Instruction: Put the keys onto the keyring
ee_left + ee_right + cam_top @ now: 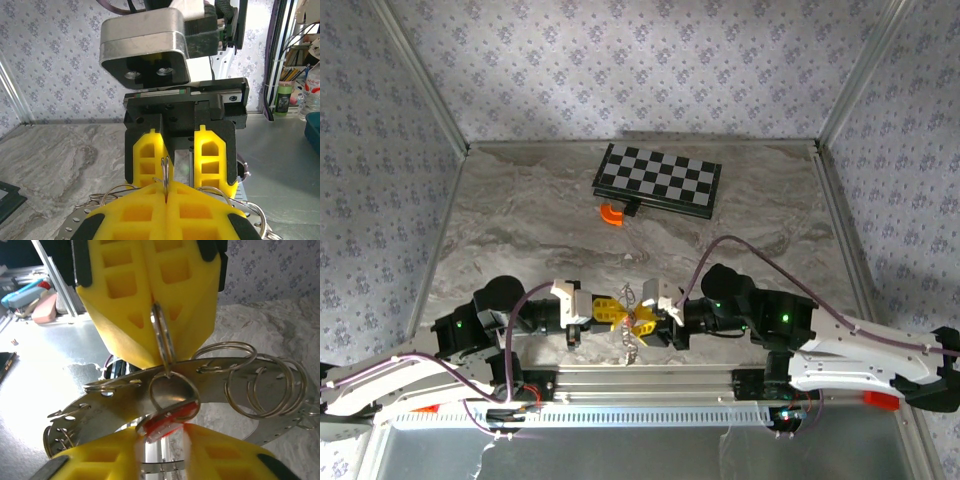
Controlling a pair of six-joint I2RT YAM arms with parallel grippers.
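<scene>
Top view: the small silver metal rings [632,338] are too small to resolve individually.

Right wrist view: the right gripper [165,440] is blurred and cut off by the lower edge. Its contact with the tiny red-headed key [167,424], also blurred, cannot be determined.

Left wrist view: the left gripper [165,195], cut off by the lower edge, hides the lower part of the thin silver metal ring [164,172] and the tips of the right gripper.

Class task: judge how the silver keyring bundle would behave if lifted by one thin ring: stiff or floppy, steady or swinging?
Mostly stiff: the keyring bundle is one rigid ring-shaped plate with loose loops. Likely to swing, hanging from one thin ring pinched by the left gripper. Smooth metal may slip.
</scene>
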